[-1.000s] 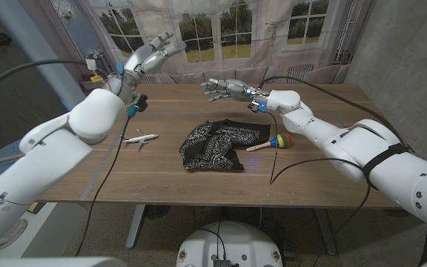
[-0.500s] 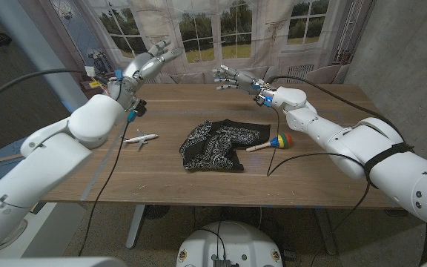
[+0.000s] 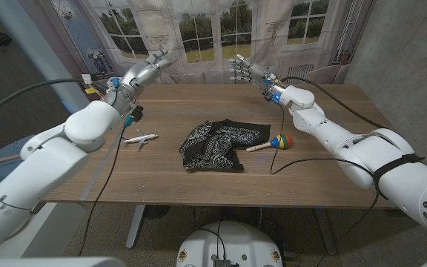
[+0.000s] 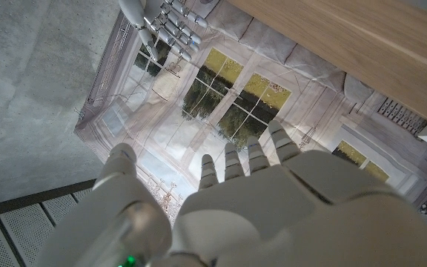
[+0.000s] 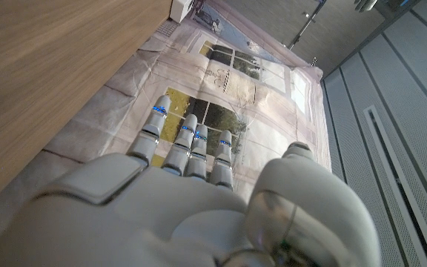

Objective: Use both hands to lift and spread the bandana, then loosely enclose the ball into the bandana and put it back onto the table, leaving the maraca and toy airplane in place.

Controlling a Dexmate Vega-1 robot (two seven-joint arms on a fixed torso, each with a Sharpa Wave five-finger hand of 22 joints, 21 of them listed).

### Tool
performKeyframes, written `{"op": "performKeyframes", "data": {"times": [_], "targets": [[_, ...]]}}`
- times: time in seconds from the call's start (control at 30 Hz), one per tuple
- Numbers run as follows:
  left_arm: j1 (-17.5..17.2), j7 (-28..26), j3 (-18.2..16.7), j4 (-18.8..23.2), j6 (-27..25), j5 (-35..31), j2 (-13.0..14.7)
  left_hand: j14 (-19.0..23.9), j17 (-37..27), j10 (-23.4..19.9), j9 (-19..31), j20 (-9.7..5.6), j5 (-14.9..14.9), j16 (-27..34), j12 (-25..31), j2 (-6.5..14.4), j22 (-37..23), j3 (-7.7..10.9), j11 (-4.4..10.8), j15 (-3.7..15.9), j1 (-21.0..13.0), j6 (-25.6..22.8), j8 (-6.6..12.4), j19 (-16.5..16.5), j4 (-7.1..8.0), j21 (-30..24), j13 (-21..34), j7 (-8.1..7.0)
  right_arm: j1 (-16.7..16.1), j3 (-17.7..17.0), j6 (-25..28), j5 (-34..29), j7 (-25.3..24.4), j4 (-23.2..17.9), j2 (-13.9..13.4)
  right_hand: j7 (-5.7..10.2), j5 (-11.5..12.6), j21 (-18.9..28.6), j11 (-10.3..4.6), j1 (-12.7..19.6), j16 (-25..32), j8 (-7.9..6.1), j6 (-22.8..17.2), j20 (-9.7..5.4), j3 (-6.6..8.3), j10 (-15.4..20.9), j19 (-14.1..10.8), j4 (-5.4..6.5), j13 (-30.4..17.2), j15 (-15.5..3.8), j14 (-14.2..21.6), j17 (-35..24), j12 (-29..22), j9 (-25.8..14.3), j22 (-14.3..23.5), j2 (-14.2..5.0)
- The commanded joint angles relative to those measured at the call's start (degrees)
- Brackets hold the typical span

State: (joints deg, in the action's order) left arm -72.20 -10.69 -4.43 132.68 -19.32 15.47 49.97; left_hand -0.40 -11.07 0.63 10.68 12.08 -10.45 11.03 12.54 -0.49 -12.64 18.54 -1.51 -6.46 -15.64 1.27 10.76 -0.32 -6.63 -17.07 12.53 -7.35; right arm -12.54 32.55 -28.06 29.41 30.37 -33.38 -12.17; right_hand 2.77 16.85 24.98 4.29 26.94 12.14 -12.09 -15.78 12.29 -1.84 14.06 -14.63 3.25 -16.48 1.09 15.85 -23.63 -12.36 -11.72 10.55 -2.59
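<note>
— Two robot hands are up over the far edge of the bench (image 3: pixel 161 185); what are they holding?
— Nothing. The left robot hand (image 3: pixel 148 68) is raised above the far left part of the bench with its fingers apart and reaching toward the printed window backdrop (image 3: pixel 199 30). The right robot hand (image 3: pixel 245 71) hangs over the far edge right of the middle, fingers spread too.
— And the bandana (image 3: pixel 215 144)?
— Black with a white pattern, bunched in a heap at the middle of the bench, well apart from both robot hands. I cannot see a ball from the head view.
— The other things?
— The maraca (image 3: pixel 271 142) lies just right of the bandana, its coloured head pointing away from the cloth. The toy airplane (image 3: pixel 140 139) sits to the bandana's left, near the left arm
</note>
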Motion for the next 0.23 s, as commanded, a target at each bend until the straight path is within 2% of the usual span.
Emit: {"op": "performKeyframes", "data": {"times": [0.03, 0.23], "targets": [[-0.6, 3.4, 0.0, -4.7, 7.4, 4.8, 0.1, -0.6, -0.1, 0.5, 0.1, 0.14, -0.1, -0.1, 0.0, 0.7, -0.2, 0.12, -0.17, -0.31, -0.1, 0.4, -0.11, -0.5, -0.23, 0.2, 0.1, -0.32, -6.5, -3.8, 5.3, 1.3, -9.5, -13.7, -4.9, -0.12, -0.5, -0.1, -0.04, 0.3, 0.6, -0.26, -0.5, -0.10, 0.20, 0.7, -0.5, -0.27, 0.0, -0.14, 0.4, 0.1, -0.3, -0.1, 0.1, -0.26], [-1.4, 2.0, 0.2, -7.5, 10.3, 6.0, -1.8, -1.0, -0.1, 1.1, 0.1, 0.13, -0.1, -0.2, -0.2, 1.0, -0.2, 0.20, -0.40, -0.45, 0.0, 1.4, -0.34, -0.8, -0.17, 0.3, 0.1, -0.22, -7.2, -4.5, 4.4, 2.0, -11.0, -14.8, -4.8, -0.08, -0.7, -0.2, 0.01, 0.3, 0.6, -0.25, -0.6, -0.07, 0.22, 0.7, -0.5, -0.31, 0.0, -0.05, 0.3, 0.1, -0.2, -0.1, 0.1, -0.36]]}}
